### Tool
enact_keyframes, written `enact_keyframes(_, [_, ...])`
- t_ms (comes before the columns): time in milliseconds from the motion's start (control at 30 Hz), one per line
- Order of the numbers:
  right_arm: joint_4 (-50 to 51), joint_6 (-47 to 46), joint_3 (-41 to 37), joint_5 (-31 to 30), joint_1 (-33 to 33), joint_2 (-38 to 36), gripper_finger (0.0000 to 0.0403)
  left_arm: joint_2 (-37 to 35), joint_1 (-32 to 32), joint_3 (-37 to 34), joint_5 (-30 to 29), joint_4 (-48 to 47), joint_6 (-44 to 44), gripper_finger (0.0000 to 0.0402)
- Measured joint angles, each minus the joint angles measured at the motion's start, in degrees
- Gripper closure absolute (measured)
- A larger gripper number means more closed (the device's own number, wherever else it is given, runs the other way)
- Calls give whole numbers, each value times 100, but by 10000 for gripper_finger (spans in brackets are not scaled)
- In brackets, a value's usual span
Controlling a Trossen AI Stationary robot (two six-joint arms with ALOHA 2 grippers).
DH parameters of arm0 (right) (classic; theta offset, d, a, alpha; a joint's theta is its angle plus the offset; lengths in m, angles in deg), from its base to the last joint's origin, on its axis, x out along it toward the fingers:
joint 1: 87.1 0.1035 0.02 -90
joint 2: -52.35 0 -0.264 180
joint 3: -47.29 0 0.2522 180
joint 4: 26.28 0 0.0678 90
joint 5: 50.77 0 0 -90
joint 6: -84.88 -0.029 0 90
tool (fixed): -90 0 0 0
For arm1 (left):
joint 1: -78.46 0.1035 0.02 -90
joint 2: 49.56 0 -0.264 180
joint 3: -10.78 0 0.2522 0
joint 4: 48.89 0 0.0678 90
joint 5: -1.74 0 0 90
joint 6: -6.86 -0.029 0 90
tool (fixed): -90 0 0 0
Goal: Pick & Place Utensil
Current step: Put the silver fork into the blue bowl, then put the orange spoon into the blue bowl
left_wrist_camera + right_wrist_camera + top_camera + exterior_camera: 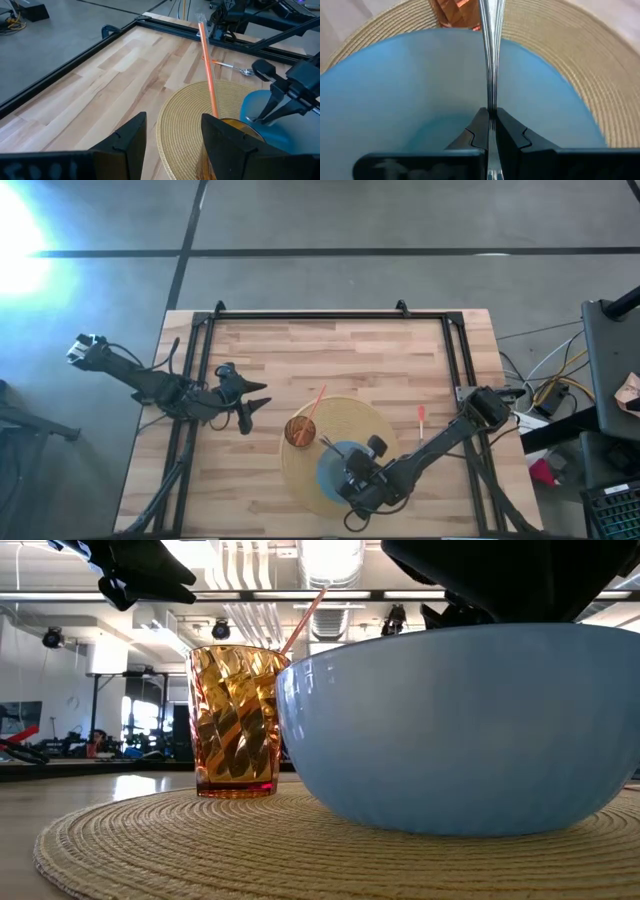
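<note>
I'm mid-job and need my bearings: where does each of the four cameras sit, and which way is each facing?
High view: overhead, straight down on the table; both arms show, right gripper over the blue bowl.
Low view: table height, level past the amber glass and bowl into the room; arms show along the top.
Left wrist view: past the open left gripper toward the straw.
Right wrist view: down into the bowl; fingers clamp a metal utensil.
All four share the woven placemat.

Right gripper [490,125] clamped — left gripper [172,145] agape
</note>
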Motion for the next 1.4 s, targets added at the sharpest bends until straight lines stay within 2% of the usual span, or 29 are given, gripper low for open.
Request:
enact_keyframes(100, [1, -164, 0, 167, -9, 0, 390, 0, 4, 0, 0, 0, 0, 221])
enact_keyframes(500, [12, -151, 0, 199, -7, -2, 386, 0, 2, 0, 0, 0, 35, 221])
enact_keyframes(867, [13, -107, 0, 302, -16, -14, 318, 0, 2, 0, 2, 0, 46, 221])
enact_keyframes(1400, [655, 364, 0, 323, -9, -647, 276, 0, -2, 0, 4, 3, 52, 221])
